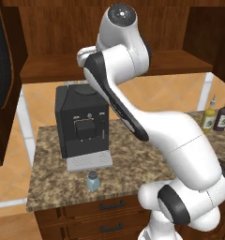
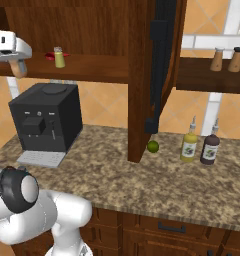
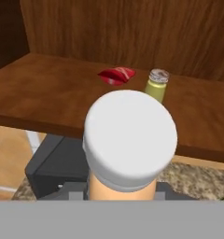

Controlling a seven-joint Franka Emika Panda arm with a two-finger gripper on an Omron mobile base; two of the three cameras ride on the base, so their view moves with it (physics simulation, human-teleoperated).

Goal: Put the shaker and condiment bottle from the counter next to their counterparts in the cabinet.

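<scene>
My gripper is shut on the condiment bottle, a peach-orange bottle with a white cap. It hangs in front of the left end of the cabinet shelf, above the coffee machine. In the hand view the cap stands before the shelf edge. Behind it on the shelf are the counterparts: a yellow-green shaker with a silver cap and a flat red item to its left. The pale blue-grey shaker stands upright near the front edge of the granite counter, before the machine's tray.
A black coffee machine stands on the counter under the shelf. An olive-yellow spouted bottle, a dark brown one and a lime sit further right. An open cabinet door juts out. Two shakers stand on a right-hand shelf.
</scene>
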